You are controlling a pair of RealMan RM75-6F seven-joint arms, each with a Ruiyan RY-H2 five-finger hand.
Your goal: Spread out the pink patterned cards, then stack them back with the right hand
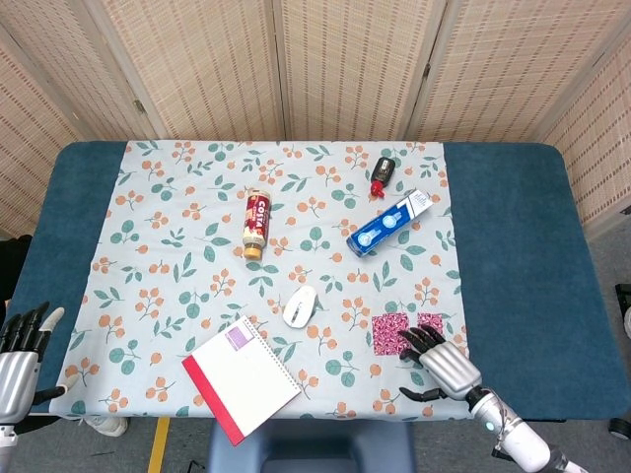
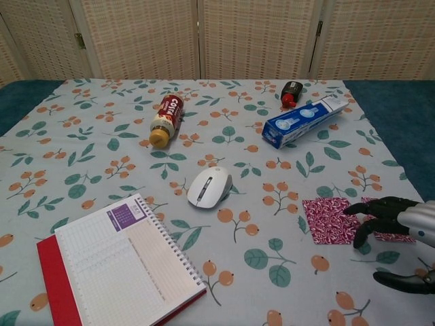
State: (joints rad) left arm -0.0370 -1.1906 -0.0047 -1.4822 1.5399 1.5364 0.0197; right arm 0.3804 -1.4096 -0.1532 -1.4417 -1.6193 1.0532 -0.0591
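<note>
The main risk from here, as I judge it, is that the right hand drags or flips a card instead of sliding it cleanly: thin cards lying flat on a soft floral cloth give the fingertips little edge to catch, so pressing down could bunch the cloth or push both cards off line, and a stack made that way would sit skewed. The pink patterned cards lie at the near right of the desk, spread into two pieces side by side: the larger left one is fully visible, while the right one is partly hidden under the fingers. Each looks roughly square, so no long axis is clear; the pair together runs left to right, with edges turned slightly off the desk's near edge. The right hand holds nothing, its fingers apart and curved, reaching leftward over the gap between the two cards with tips at or just above the left card's right edge; whether they touch it I cannot tell. The left hand hangs over the desk's near left corner, fingers spread and empty. A computer mouse and a spiral notebook sit well apart to the left, out of the way.
</note>
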